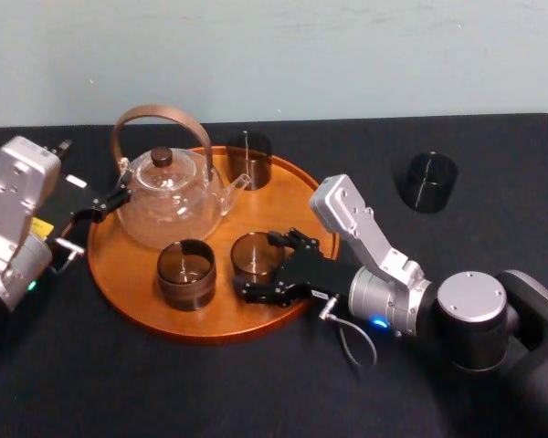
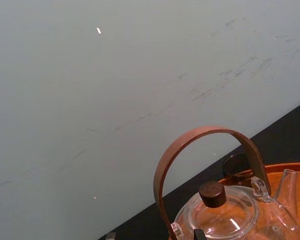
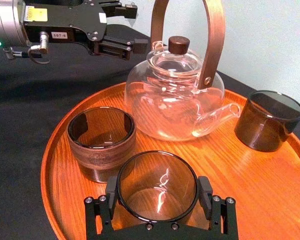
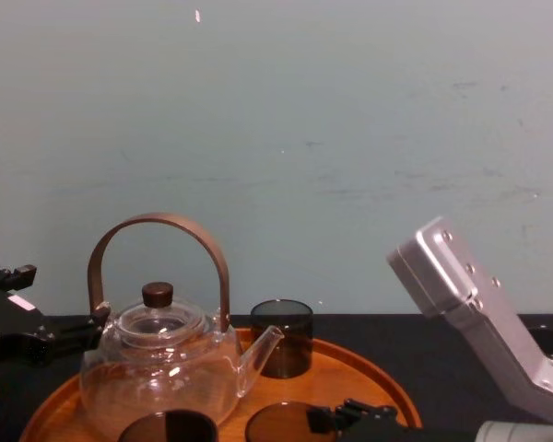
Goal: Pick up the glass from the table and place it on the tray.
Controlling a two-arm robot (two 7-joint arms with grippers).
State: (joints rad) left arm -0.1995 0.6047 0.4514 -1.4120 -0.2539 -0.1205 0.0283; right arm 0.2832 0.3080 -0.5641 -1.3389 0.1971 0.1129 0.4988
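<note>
Smoky round glass (image 3: 157, 187), wd tray (image 3: 270, 190)

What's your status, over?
Right end effector open around glass, front of tray. Left end effector open, parked beside teapot. Second glass close alongside; spare glass out on table.

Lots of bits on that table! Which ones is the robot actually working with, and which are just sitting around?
Working with: glass between the open right gripper's fingers; tray under it; table.
Sitting around: teapot; back glass and sleeved glass on the tray; dark glass out on the table; left gripper, open beside the teapot.
</note>
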